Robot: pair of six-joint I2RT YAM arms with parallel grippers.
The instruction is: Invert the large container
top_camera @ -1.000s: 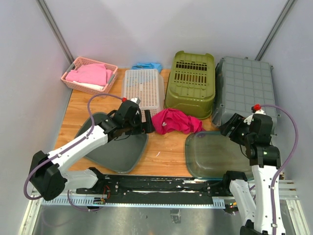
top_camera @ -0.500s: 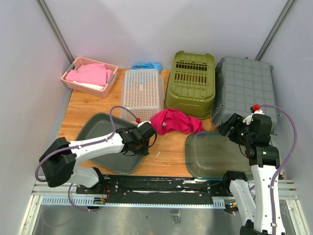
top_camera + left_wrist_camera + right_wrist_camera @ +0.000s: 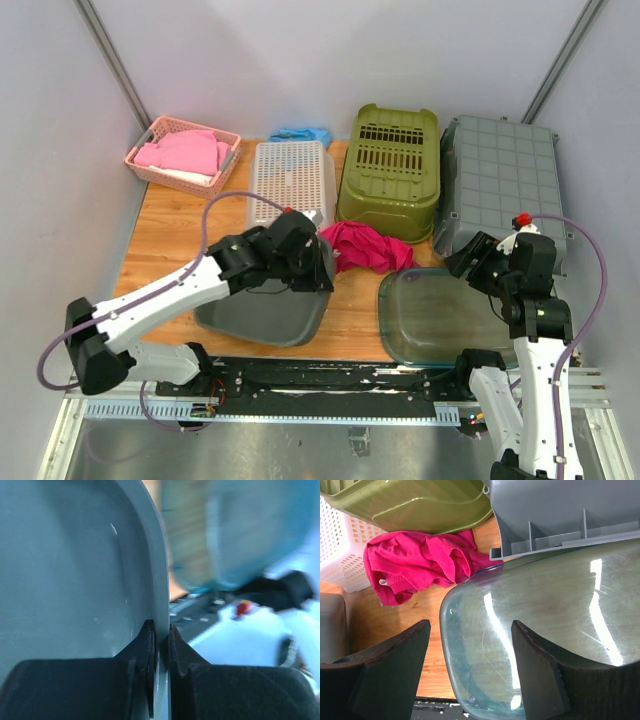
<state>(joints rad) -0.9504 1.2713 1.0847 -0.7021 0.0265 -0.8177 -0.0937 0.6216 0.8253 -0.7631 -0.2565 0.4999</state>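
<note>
The large container is a grey plastic tub [image 3: 262, 320] at the near left of the wooden table, its right side tipped up off the wood. My left gripper [image 3: 322, 272] is shut on the tub's right rim. In the left wrist view the two black fingertips pinch the thin grey rim [image 3: 161, 595] at my left gripper [image 3: 160, 631], with the tub's inside [image 3: 65, 570] to the left. My right gripper [image 3: 478, 262] hangs open over the clear bluish tub [image 3: 440, 315]. In its own view, my right gripper [image 3: 470, 647] has nothing between its wide fingers.
A magenta cloth [image 3: 360, 247] lies mid-table beside the held rim. Behind it stand an overturned white basket [image 3: 292, 180], an olive basket [image 3: 392, 170] and a grey crate [image 3: 505, 185]. A pink basket [image 3: 182, 152] with pink cloth is back left, and blue gloves [image 3: 300, 134] lie at the back.
My left arm dropped to the grey tub's right rim, shut on it and lifted that side, and the tub slid right. The right arm held still.
</note>
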